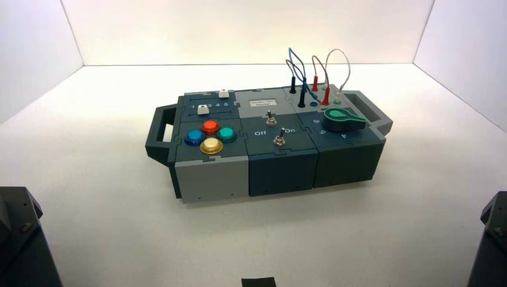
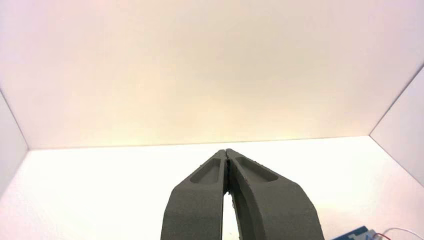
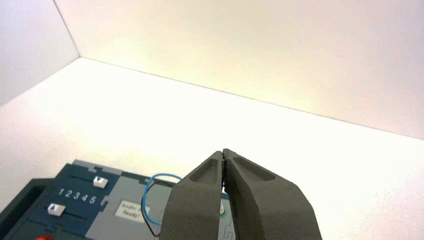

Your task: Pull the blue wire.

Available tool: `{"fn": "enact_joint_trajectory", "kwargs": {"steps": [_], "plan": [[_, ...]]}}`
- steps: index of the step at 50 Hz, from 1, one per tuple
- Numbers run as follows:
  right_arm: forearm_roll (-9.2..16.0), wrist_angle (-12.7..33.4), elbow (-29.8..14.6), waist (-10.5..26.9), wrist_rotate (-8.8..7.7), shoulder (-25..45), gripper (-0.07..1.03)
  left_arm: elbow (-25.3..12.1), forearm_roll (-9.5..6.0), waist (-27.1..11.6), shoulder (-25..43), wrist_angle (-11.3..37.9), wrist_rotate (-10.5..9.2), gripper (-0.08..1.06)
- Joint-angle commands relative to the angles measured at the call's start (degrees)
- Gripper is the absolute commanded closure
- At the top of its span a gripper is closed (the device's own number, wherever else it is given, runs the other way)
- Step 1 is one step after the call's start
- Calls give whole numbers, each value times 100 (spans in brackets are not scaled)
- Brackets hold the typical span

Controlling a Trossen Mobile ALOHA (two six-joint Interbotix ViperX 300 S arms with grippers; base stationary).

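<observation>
Worktop (image 1: 119,227) under box. Your blue wire (image 1: 297,54) arches at its far right, among others. Left jaws (image 2: 226,155), right jaws (image 3: 223,154) closed, empty, near side, probably parked clear for a clean approach.

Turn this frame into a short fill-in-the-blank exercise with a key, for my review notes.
The round button nearest the robot on the box is coloured ____.
The thin wire that the task says to pull is ____.
The large rotary knob is coloured ____.
The left gripper and right gripper are both ____, not open.
Missing words: yellow; blue; green; shut
</observation>
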Motion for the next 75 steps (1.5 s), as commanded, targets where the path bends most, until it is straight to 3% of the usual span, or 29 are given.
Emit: {"fn": "enact_joint_trajectory", "kwargs": {"steps": [1, 29, 51, 64, 75], "plan": [[-9, -123, -211, -9, -18, -26, 98, -70, 18, 62, 9, -132, 158, 101], [-9, -352, -211, -26, 9, 9, 98, 0, 18, 229, 53, -325, 299, 101], [53, -360, -202, -53, 44, -185, 98, 26, 18, 308, -404, -325, 501, 101], [255, -316, -114, -229, 62, -413, 98, 114, 18, 369, -633, -325, 501, 101], [264, -211, -18, -229, 70, -642, 98, 229, 18, 369, -914, -316, 501, 101]]}}
